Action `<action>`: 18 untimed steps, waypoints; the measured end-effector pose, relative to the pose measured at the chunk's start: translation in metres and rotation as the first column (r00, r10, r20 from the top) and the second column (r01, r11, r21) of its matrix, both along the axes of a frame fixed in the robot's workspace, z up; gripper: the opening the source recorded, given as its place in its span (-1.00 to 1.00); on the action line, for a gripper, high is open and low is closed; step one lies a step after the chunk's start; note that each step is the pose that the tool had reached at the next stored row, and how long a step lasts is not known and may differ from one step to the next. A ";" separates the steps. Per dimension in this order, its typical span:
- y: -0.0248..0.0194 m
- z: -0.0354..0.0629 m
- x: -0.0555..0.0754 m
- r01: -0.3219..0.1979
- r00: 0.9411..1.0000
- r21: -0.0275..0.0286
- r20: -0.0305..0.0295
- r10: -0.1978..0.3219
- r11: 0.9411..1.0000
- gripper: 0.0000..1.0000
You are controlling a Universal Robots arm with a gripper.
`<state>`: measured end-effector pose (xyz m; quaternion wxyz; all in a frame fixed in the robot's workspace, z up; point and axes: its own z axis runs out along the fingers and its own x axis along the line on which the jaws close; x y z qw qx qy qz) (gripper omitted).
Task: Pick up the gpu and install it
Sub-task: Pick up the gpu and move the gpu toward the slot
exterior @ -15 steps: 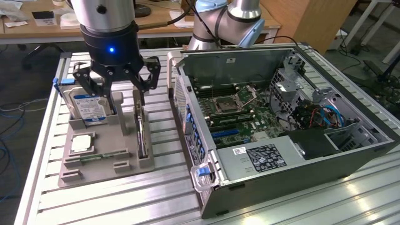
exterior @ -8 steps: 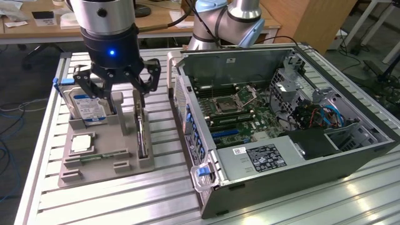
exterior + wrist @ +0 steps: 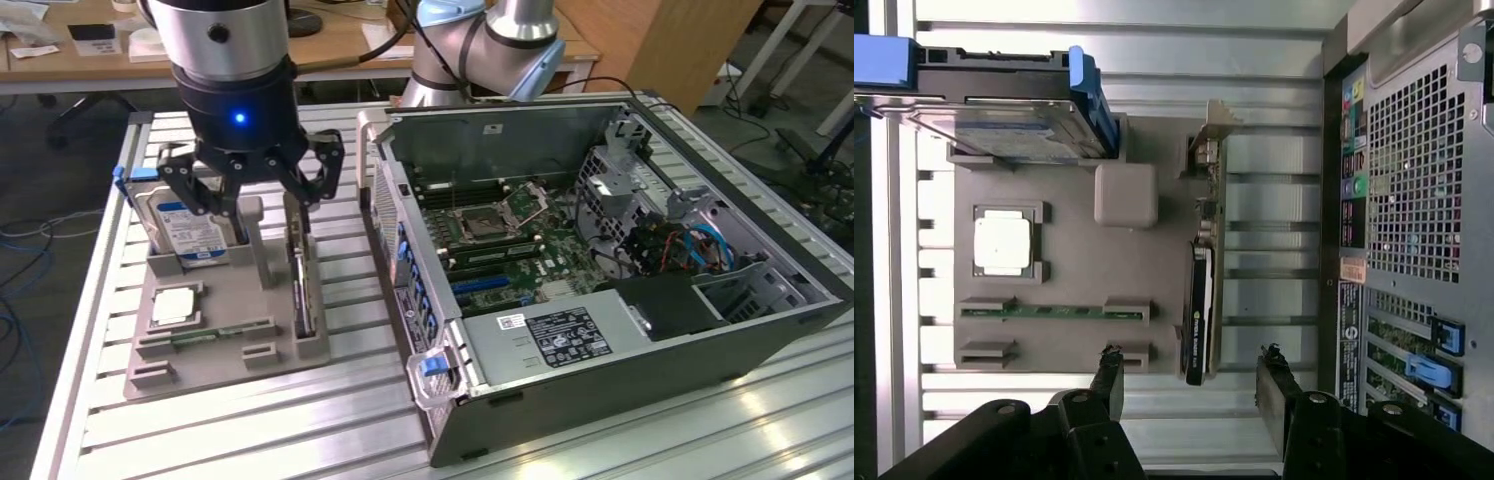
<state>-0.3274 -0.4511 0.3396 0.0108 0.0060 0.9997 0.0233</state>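
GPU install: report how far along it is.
Done: nothing yet. The gpu stands on edge in the gray holder, not in the open computer case. In hand: the claw hangs open over the holder near the gpu, holding nothing. Left: both the pickup and the install.
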 end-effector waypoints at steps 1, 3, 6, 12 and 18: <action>-0.0003 -0.0003 0.000 0.000 1.000 0.000 0.000 0.000 1.000 0.29; -0.0008 -0.0009 0.000 0.000 1.000 0.000 0.000 0.000 1.000 0.29; -0.0087 -0.0142 0.000 -0.003 1.000 0.000 0.000 0.003 1.000 0.29; -0.0087 -0.0142 0.000 -0.003 1.000 0.000 0.000 0.003 1.000 0.29; -0.0087 -0.0142 0.000 -0.003 1.000 0.000 0.000 0.003 1.000 0.29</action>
